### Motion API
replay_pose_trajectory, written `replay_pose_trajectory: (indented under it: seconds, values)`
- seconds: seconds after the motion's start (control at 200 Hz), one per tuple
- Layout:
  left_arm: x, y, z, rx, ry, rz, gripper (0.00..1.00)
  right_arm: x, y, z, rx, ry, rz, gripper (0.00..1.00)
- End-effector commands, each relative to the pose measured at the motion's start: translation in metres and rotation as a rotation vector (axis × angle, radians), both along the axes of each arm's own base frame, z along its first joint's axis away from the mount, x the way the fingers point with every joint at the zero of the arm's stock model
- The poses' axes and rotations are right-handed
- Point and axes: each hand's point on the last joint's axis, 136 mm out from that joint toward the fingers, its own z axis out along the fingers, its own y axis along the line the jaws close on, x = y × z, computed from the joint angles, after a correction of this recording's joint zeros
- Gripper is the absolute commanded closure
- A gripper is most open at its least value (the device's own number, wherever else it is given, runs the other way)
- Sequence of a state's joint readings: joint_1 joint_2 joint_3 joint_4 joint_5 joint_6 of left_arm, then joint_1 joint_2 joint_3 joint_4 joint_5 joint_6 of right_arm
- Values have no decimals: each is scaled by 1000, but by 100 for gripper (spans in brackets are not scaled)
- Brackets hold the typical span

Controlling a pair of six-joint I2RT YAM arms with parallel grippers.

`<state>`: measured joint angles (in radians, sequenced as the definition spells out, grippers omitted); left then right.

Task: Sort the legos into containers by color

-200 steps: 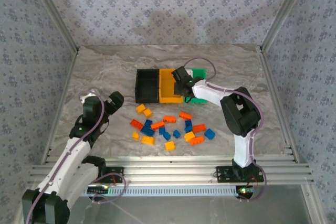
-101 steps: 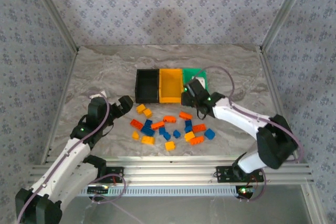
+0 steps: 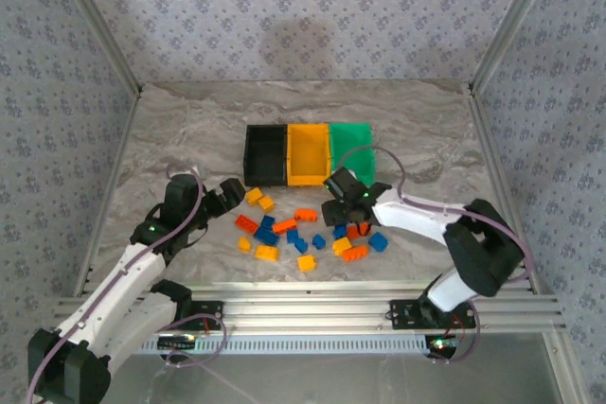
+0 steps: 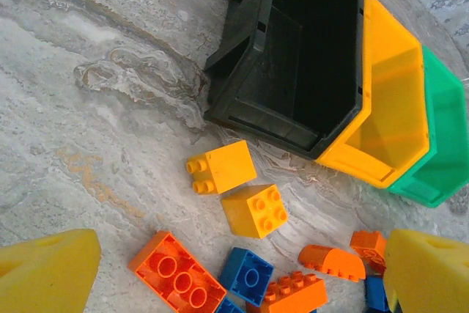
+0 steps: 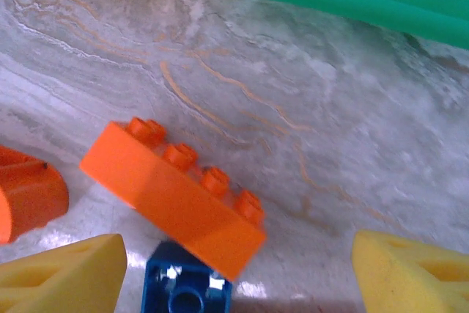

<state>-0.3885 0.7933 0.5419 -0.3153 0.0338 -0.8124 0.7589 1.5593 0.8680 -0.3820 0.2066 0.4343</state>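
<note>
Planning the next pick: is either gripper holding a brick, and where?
Nothing held: left gripper and right gripper are open; the orange brick lies loose below the right fingers.

Glossy plastic legos (image 5: 172,199), smooth plastic containers (image 4: 388,93), veined stone-look table (image 4: 73,108)

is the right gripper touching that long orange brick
Apart. The right wrist view shows the long orange brick lying between the right gripper's open yellow fingers, with bare marble visible between it and each one.

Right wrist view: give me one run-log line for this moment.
right pincer open, above orange brick on table | left pincer open, empty, facing yellow bricks
</note>
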Motion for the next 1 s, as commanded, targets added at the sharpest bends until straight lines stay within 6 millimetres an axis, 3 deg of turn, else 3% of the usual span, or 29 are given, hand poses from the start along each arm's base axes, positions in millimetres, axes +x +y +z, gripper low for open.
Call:
replay_pose_trajectory:
  seconds: [0.0,0.285,0.669,0.804,0.994]
  values:
    - [-2,0,-1,13,3,-9,1,12,7,-2,-45,0,67,18]
    - [1,-2,-9,19,27,-12,0,19,8,-17,-42,48,107,28]
    - [2,-3,-15,17,49,-5,0,18,15,-11,13,18,139,69]
    - [3,-4,-13,12,49,-2,0,20,17,3,52,-29,137,81]
    - [5,-2,-10,30,27,16,0,19,11,50,124,-136,93,84]
